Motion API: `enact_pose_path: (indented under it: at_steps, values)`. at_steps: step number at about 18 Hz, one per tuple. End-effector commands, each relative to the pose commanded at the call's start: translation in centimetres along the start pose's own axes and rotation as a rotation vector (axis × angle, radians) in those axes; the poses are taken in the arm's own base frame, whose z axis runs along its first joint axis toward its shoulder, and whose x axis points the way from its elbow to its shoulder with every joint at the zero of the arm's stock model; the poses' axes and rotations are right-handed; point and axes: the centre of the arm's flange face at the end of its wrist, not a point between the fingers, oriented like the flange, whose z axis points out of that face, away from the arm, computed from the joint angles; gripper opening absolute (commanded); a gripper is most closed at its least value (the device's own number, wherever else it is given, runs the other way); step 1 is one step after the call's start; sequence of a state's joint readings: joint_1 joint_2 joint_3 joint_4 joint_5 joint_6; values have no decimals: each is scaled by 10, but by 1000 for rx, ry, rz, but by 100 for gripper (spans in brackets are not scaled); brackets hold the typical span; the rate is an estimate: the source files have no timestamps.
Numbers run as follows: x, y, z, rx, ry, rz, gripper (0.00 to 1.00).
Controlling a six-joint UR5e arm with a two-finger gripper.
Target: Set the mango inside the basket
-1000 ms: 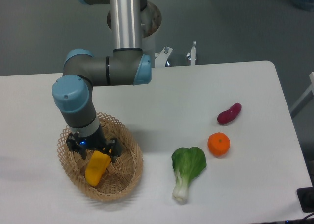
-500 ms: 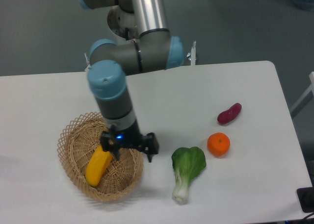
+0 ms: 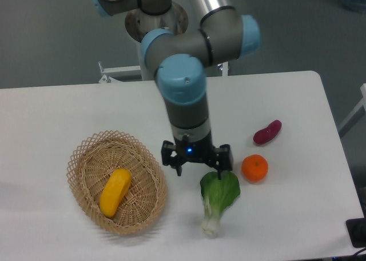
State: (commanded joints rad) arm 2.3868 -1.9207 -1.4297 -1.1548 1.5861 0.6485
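Mango (image 3: 115, 192) lies inside the basket (image 3: 86, 158), so placement looks done. Gripper (image 3: 198, 167) hangs empty over the bok choy (image 3: 218, 199), fingers apart.

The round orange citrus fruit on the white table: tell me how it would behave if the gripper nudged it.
The round orange citrus fruit looks nearly spherical, so it would probably roll rather than slide. Nothing touches it on the white table, so it could travel freely. Its skin seems smooth and glossy, possibly slippery.
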Motion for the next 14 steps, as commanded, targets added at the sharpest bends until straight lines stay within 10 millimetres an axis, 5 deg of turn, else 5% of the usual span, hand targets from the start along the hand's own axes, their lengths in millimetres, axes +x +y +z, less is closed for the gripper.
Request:
enact_pose_path:
  at_steps: [14]
  values:
    - [-5, 21, -15, -10, 15, 29, 100]
